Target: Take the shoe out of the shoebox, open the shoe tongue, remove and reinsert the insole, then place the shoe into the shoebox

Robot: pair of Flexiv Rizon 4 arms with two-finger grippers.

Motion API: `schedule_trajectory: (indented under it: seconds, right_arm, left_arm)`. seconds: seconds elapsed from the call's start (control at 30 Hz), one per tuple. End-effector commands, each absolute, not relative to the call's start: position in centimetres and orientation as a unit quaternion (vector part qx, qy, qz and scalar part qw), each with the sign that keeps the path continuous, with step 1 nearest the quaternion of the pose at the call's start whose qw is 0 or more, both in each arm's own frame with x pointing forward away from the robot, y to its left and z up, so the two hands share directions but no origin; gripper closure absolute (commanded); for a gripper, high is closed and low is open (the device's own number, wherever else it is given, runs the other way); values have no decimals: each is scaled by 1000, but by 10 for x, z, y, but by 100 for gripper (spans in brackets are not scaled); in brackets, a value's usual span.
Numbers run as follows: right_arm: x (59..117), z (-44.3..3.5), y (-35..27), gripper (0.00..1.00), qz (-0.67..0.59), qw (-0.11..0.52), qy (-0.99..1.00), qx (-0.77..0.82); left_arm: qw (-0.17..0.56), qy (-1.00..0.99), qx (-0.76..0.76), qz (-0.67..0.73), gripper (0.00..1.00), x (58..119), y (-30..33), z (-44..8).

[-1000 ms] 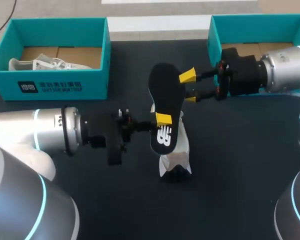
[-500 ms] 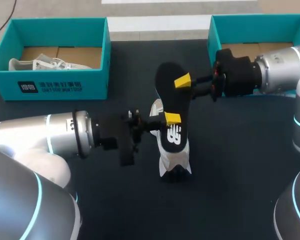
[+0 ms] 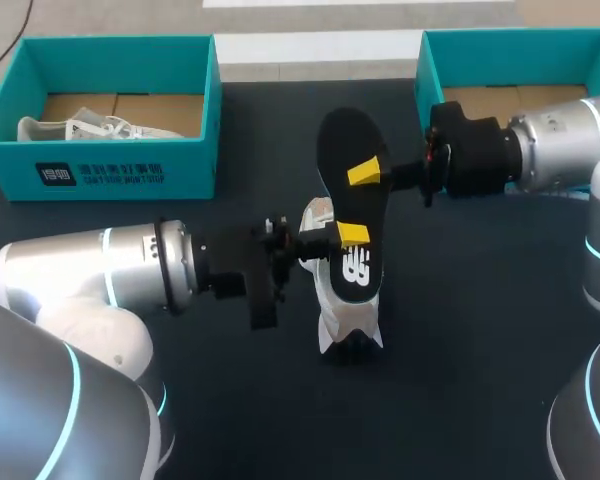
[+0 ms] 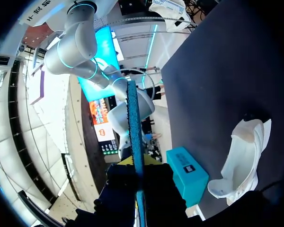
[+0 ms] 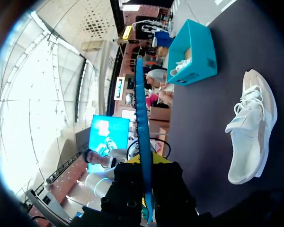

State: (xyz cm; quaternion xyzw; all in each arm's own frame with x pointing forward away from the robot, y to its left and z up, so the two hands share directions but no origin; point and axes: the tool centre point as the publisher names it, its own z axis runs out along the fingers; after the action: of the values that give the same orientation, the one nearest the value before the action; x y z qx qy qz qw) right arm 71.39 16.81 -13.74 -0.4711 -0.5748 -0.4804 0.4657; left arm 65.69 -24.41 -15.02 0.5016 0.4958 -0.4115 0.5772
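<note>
The black insole (image 3: pixel 345 195) with a white logo hangs in the air above the white shoe (image 3: pixel 346 318), which lies on the dark table. My left gripper (image 3: pixel 348 236) is shut on the insole's logo end. My right gripper (image 3: pixel 368 172) is shut on its other edge, nearer the toe end. In the left wrist view the insole (image 4: pixel 134 127) shows edge-on between the fingers of the left gripper (image 4: pixel 138 172), with the shoe (image 4: pixel 241 158) off to one side. The right wrist view shows the same insole (image 5: pixel 143 137) edge-on in the right gripper (image 5: pixel 146 168), the shoe (image 5: pixel 253 127) lying beside it.
A teal shoebox (image 3: pixel 110 160) at the back left holds another white shoe (image 3: pixel 90 127). A second teal shoebox (image 3: pixel 450 50) stands at the back right, behind my right arm. Dark tabletop lies in front of the shoe.
The right gripper's fingers have come together on the insole's edge. My left arm has carried the insole a little to the right and tilted it more upright.
</note>
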Motion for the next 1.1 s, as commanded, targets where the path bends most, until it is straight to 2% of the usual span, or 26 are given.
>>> schedule_trajectory:
  seconds: [0.03, 0.1, 0.13, 0.17, 0.6, 0.9, 1.1]
  right_arm:
    - [717, -143, 168, 100, -480, 469, -573, -470]
    - [718, -146, 166, 100, -480, 470, -572, -470]
    - [718, -147, 165, 100, -481, 471, -571, -470]
    - [718, -149, 164, 100, -481, 471, -570, -471]
    - [718, -161, 155, 100, -477, 478, -561, -480]
    - [716, -174, 155, 100, -477, 485, -551, -483]
    - [715, -183, 153, 100, -480, 488, -545, -485]
  left_arm:
    - [580, 500, 497, -407, 100, 648, -236, -149]
    - [578, 503, 497, -407, 52, 647, -232, -148]
    - [577, 505, 498, -405, 15, 646, -230, -148]
    - [572, 508, 498, -407, 0, 647, -227, -147]
    - [557, 534, 505, -387, 0, 662, -193, -147]
    - [486, 571, 567, -341, 0, 672, -184, -131]
    - [486, 571, 567, -341, 0, 672, -184, -131]
